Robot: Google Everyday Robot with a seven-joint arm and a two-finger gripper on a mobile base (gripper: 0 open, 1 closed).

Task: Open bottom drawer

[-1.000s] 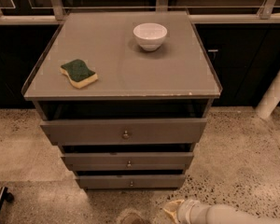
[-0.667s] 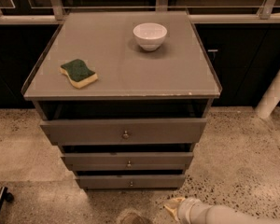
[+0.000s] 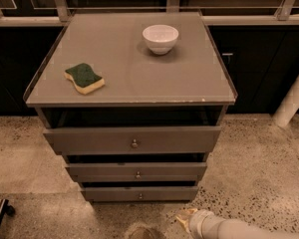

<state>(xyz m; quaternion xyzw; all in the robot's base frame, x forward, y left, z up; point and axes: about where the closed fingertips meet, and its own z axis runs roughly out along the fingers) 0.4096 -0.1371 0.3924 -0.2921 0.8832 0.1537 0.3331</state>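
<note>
The bottom drawer (image 3: 139, 193) is the narrowest, lowest grey-brown front of three stacked drawers, with a small round metal knob (image 3: 140, 196). It sits nearly flush with the cabinet frame. My gripper (image 3: 183, 219) is at the bottom edge of the view, low over the floor. It is in front of and to the right of the bottom drawer, apart from the knob. The pale arm (image 3: 239, 229) runs in from the lower right.
The middle drawer (image 3: 137, 172) and the wide top drawer (image 3: 133, 140) sit above it. A white bowl (image 3: 160, 38) and a green-and-yellow sponge (image 3: 84, 77) lie on the cabinet top (image 3: 134, 73). Speckled floor surrounds the cabinet. A white post (image 3: 294, 98) stands at the right.
</note>
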